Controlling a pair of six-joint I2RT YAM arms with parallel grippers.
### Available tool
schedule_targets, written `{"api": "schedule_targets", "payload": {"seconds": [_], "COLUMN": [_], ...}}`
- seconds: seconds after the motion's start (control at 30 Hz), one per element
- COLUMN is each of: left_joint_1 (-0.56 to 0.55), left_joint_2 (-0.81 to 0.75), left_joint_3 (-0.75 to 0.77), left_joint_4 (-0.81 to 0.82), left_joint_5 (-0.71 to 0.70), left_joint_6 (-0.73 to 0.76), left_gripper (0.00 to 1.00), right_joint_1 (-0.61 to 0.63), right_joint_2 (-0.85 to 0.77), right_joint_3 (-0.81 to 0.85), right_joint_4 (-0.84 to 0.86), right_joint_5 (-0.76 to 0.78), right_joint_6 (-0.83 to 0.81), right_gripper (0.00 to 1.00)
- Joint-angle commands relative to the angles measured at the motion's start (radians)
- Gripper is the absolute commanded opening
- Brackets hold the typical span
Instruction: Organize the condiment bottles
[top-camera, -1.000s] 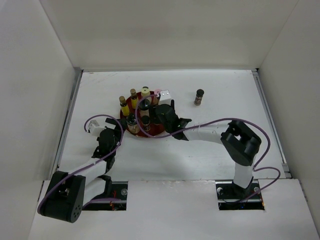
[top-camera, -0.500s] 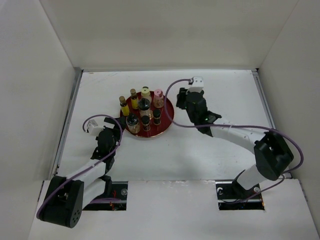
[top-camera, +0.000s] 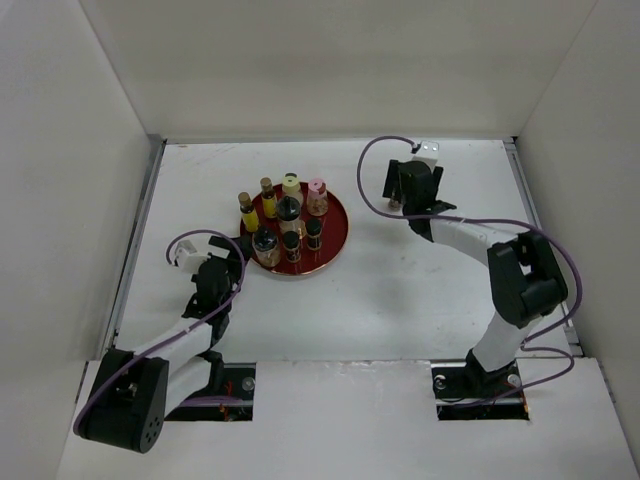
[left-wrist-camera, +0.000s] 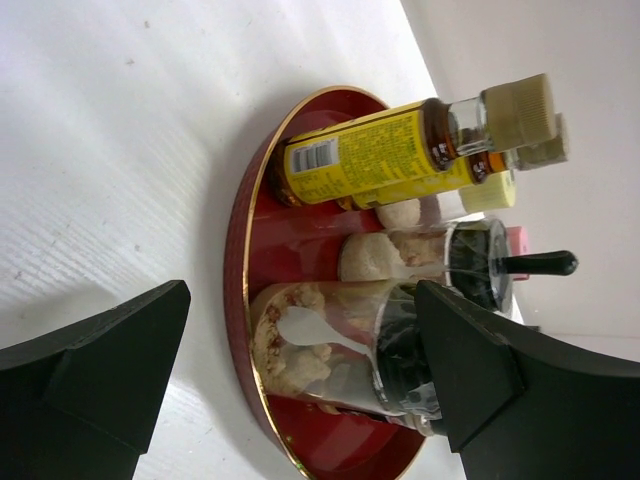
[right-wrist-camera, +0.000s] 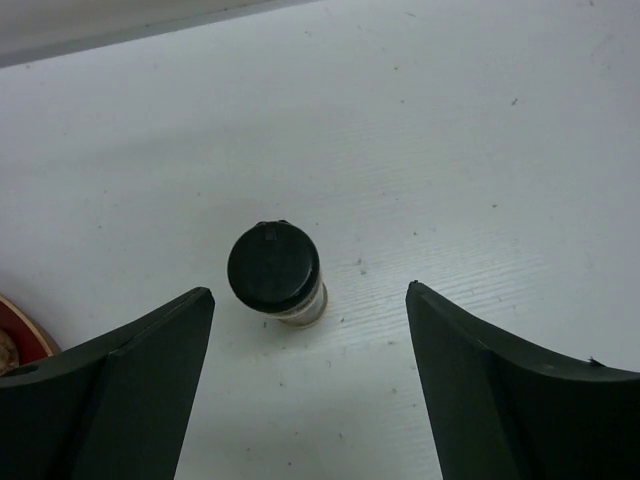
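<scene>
**Right jaws wide around the lone bottle, left jaws wide at the tray**

On my right wrist view, the right gripper (right-wrist-camera: 308, 290) has its jaws spread wide and holds nothing. The black-capped bottle (right-wrist-camera: 275, 272) stands upright on the white table (right-wrist-camera: 480, 120) inside the gap, about level with the fingertips. It sits closer to the finger on the left of that view and touches neither one. From above I can barely see this bottle under the gripper.

The left gripper (top-camera: 230, 262) is also spread wide and empty. Straight ahead of its gap sits the round red tray (left-wrist-camera: 235, 290), the rim just beyond the fingertips. Nearest the tips is a clear black-capped jar (left-wrist-camera: 330, 350) with a small white spoon inside it. Behind that comes another black-capped jar (left-wrist-camera: 430, 260), and further out the yellow-labelled bottles (left-wrist-camera: 370, 160).

From the top camera I count eight bottles upright on the tray, all ahead of the left jaws. They include two slim yellow ones (top-camera: 249, 213), a cream yellow-lidded one (top-camera: 291, 187), a pink-lidded one (top-camera: 317, 195) and several dark ones (top-camera: 291, 244). The tray lies well apart from the right jaws.
</scene>
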Motion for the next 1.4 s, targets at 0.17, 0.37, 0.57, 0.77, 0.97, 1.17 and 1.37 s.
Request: {"api": "schedule_targets", "payload": {"seconds": [0.17, 0.37, 0.57, 0.77, 0.97, 1.17, 1.37], "left_joint_1": [-0.006, -0.006, -0.008, -0.008, -0.009, -0.006, -0.002], "left_joint_2": [0.038, 0.032, 0.050, 0.030, 0.019, 0.003, -0.033], "left_joint_3": [0.010, 0.007, 0.013, 0.010, 0.010, 0.007, 0.008], "left_joint_4": [0.043, 0.048, 0.049, 0.043, 0.037, 0.031, -0.010], "left_joint_5": [-0.012, -0.027, -0.020, -0.023, -0.021, -0.020, -0.026], "left_joint_6": [0.010, 0.013, 0.008, 0.011, 0.011, 0.011, 0.014], "left_gripper": [1.00, 1.00, 1.00, 1.00, 1.00, 1.00, 1.00], "right_joint_1": [-0.018, -0.032, -0.036, 0.013, 0.138, 0.256, 0.335], "right_joint_2": [0.133, 0.173, 0.163, 0.013, -0.074, -0.009, 0.109], "right_joint_3": [0.168, 0.196, 0.191, 0.109, 0.086, 0.147, 0.231], "right_joint_4": [-0.011, -0.032, -0.039, 0.032, 0.040, 0.041, 0.029], "right_joint_5": [-0.050, -0.065, -0.068, -0.055, -0.073, -0.078, -0.056], "right_joint_6": [-0.066, -0.058, -0.043, -0.055, -0.041, -0.034, -0.047], "right_gripper": [0.79, 0.67, 0.44, 0.37, 0.35, 0.34, 0.35]}}
